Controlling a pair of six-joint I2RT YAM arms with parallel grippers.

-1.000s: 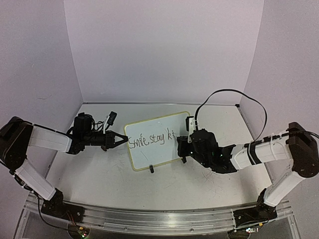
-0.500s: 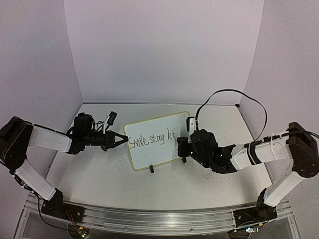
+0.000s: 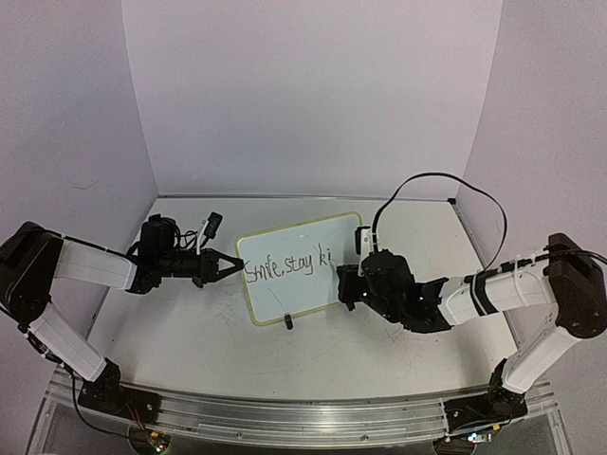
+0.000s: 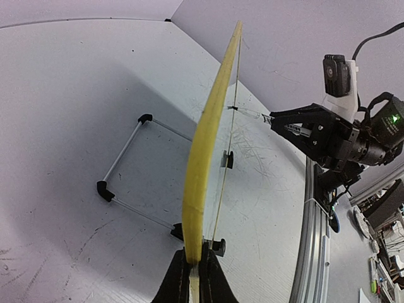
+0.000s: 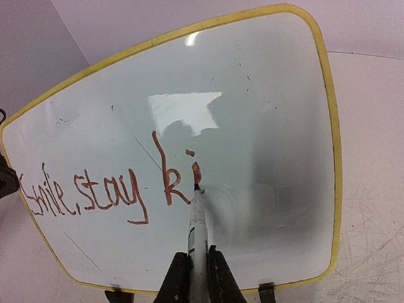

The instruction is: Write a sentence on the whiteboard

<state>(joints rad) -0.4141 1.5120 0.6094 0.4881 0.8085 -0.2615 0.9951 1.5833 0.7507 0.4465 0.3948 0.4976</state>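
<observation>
View from above and 2 wrist views. The whiteboard [image 3: 302, 267] stands tilted on its wire stand [image 4: 126, 154] with black clip feet, near the middle of the table [image 3: 190, 332], between the 2 arms. The left gripper [image 3: 237, 265] reaches in from the board's left side; in the left wrist view its 2 fingers [image 4: 180, 278] are pressed together on the yellow-green rim, pinching the board's edge, which rises edge-on straight ahead of them. The right gripper [image 3: 346, 282] sits at the board's lower right, just in front of the writing face; in the right wrist view its jaws are closed around a marker [image 5: 197, 221] that points up and away from them. The marker tip touches the board at the foot of the last letter. The sentence [image 5: 107, 189] runs in 1 line across the board's lower left half and reads "Smile, stay ki"; the strokes look black from above and reddish-brown in the right wrist view
</observation>
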